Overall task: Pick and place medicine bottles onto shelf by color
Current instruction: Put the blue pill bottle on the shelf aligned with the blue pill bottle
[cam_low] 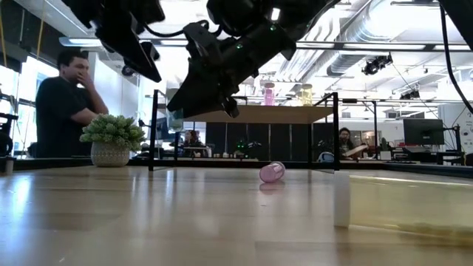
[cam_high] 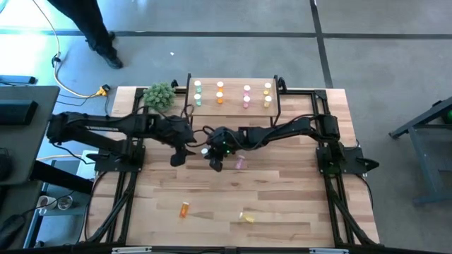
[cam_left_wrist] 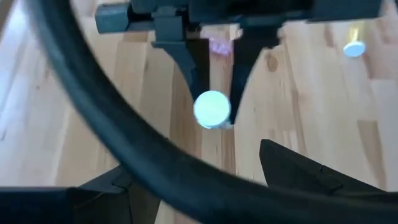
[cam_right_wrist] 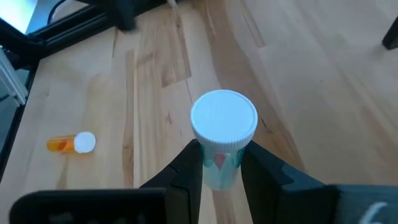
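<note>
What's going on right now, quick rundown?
Right gripper shut on a green bottle, lifted above the table. Left gripper open, empty, close beside. Pink bottle, orange bottle and yellow bottle lie loose. Shelf unobstructed.

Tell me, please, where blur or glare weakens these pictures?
Low view: bright windows backlight the arms into silhouettes, and the near tabletop is out of focus. Left wrist view: the cable crossing close is blurred. Right wrist view: the white cap of the held bottle is sharp.

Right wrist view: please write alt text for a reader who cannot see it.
The right gripper is shut on a greenish white-capped bottle, held above the wooden table. An orange bottle lies on its side on the table beyond.
</note>
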Available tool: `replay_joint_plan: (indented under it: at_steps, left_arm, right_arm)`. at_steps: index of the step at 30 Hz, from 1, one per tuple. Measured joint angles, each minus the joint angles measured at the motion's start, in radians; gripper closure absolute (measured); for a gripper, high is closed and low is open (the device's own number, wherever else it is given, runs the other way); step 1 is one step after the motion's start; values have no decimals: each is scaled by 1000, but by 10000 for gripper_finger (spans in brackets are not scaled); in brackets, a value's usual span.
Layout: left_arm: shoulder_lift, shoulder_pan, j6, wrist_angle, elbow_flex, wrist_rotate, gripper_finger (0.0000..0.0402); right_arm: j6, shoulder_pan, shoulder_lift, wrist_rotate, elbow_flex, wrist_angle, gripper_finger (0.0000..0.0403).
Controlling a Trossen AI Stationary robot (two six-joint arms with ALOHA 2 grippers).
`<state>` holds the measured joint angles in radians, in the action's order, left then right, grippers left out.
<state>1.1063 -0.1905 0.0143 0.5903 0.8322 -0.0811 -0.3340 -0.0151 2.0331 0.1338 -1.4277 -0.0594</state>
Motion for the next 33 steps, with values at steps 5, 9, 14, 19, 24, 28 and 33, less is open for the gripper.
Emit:
replay_joint_plan:
  at_steps: [5, 9, 14, 19, 24, 28, 33]
  left_arm:
    - [91, 0, -1, 0, 27, 2, 161]
    - [138, 1, -2, -1, 46, 2, 161]
    - [155, 1, -9, -6, 54, -34, 161]
    - [155, 1, -22, -11, 54, -58, 161]
    - [155, 1, -37, -20, 54, -58, 161]
    - [165, 1, -38, -59, 54, -58, 161]
    - [164, 1, -52, -72, 54, -58, 161]
  right_arm:
    - [30, 0, 0, 1, 0, -3, 324]
    - [47, 0, 0, 1, 0, -3, 324]
    - [52, 0, 0, 1, 0, -4, 324]
    - [55, 0, 0, 3, 0, -4, 324]
    - [55, 0, 0, 30, 0, 10, 324]
    - [55, 0, 0, 32, 0, 26, 324]
    - [55, 0, 0, 32, 0, 26, 324]
